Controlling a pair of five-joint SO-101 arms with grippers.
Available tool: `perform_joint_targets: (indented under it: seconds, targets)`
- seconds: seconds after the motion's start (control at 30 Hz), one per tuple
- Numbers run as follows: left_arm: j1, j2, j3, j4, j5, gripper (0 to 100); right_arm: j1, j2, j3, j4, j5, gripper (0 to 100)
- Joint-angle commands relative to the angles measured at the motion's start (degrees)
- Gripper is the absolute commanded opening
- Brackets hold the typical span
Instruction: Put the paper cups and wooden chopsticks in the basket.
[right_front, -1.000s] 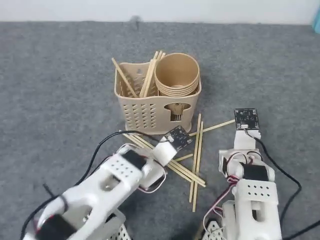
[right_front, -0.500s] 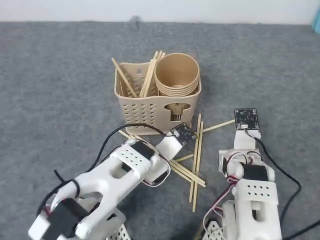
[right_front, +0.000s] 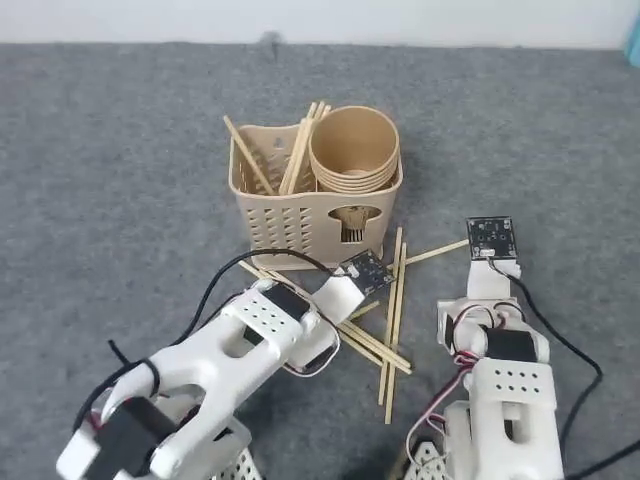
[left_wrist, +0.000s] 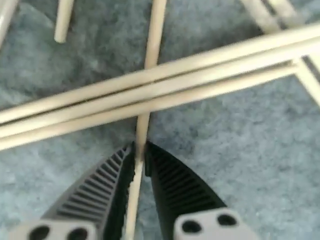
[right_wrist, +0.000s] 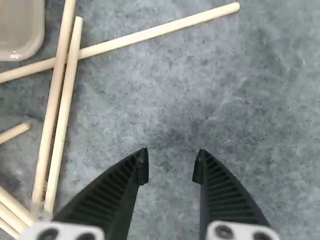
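From lower left the left arm (right_front: 250, 345) leans toward centre, left gripper (left_wrist: 140, 150) pinching one chopstick (left_wrist: 151, 60). At lower right, the right gripper (right_wrist: 170, 165) hangs with jaws parted.

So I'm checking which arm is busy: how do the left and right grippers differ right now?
The left gripper is shut on a single chopstick; the right gripper is open, holding nothing. The left gripper sits at the crossed chopstick pile; the right gripper is over bare carpet. Both point down at the carpet.
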Motion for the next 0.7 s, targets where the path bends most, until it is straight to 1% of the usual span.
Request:
perform_joint_targets:
  seconds: [0.0,0.1,0.23,0.53,0.6,0.67]
  targets:
    - [-0.09,0.09,-0.48,5.98,-6.33,1,-0.57,-1.01,-2.55,-1.10,0.88,16.2]
    - [-0.26,0.09,-1.01,11.52,-13.89,1,-0.57,-1.01,-2.55,-1.10,0.88,16.2]
    - [-0.35,0.09,-1.01,13.71,-17.85,1,-0.57,-1.01,-2.55,-1.10,0.88,16.2]
    - [-0.44,0.09,-2.15,14.68,-18.29,1,-0.57,-1.01,-2.55,-1.10,0.88,16.2]
    - [-2.02,0.09,-4.53,17.23,-18.29,1,-0.57,-1.01,-2.55,-1.10,0.88,16.2]
    - [-5.27,-0.70,-8.31,20.40,-18.37,1,-0.57,-1.01,-2.55,-1.10,0.88,16.2]
